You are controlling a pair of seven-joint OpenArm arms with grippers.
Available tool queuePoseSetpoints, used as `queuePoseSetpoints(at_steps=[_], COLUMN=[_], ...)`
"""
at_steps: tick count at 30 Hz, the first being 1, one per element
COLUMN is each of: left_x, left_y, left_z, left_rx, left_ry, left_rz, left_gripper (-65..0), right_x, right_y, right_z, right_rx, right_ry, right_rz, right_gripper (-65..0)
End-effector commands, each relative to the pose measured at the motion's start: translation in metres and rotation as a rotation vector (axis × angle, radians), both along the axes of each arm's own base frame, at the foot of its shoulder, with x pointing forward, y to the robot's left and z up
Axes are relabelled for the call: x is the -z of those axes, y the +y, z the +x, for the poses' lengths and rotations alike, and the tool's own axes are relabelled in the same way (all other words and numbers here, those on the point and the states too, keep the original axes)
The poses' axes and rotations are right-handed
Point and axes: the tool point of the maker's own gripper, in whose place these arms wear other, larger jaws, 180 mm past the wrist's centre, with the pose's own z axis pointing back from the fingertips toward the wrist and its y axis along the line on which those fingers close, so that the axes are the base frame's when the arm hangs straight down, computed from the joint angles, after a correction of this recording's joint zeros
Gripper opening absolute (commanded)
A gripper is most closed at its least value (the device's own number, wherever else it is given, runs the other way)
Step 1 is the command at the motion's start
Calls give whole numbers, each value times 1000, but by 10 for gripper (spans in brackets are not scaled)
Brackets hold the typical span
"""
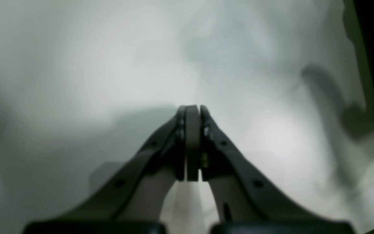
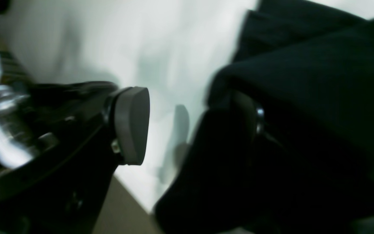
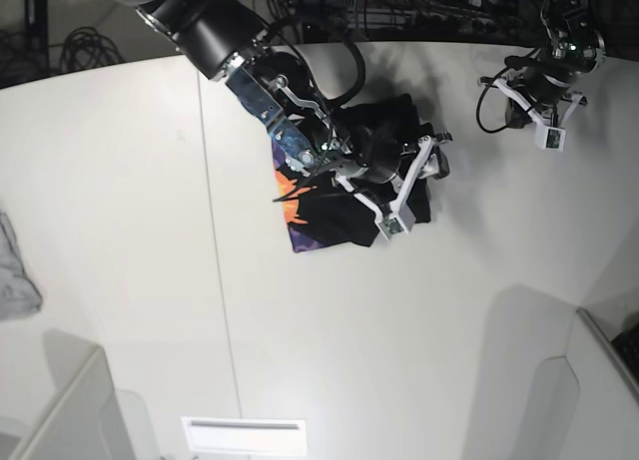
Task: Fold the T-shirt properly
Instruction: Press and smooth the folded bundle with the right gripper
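the t-shirt [image 3: 344, 186] is seen bunched into a compact bundle on the counter [image 3: 120, 230], just under the right claw [image 2: 187, 130], whose jaws are parted around a fold. the left claw [image 1: 192, 110], clenched and empty, is held well apart. tidying is judged left.

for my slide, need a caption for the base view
Right gripper open over the bunched black T-shirt; left gripper shut, off to the side.
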Motion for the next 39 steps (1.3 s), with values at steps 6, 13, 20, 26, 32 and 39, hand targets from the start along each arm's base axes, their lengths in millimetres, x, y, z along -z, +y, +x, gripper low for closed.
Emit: queuePoseSetpoints(at_steps=[6,13,20,26,32,39], left_x=[-9,-8,-8,-8,-8,-8], left_y=[3,3,4,4,3,2], left_z=[6,4,4,3,3,4], left_rx=[12,12,11,11,12,13], left_ry=[-37,-32,-29,-28,-30,-32], left_rz=[10,10,16,16,11,9], left_gripper=[-650,-650,-650,-650,-650,-650], right_x=[-18,-34,-97,-131,-85,-15], right_y=[31,36,29,-39,-105,-110], right_z=[11,24,12,40,62,53], right_rx=[-105,-135,-173,59,272,285], right_ry=[-93,-152,-270,-320,-200,-47], right_rz=[-19,-24,79,135,65,-46], right_gripper=[-281,-281,-288,-578,-650,-650])
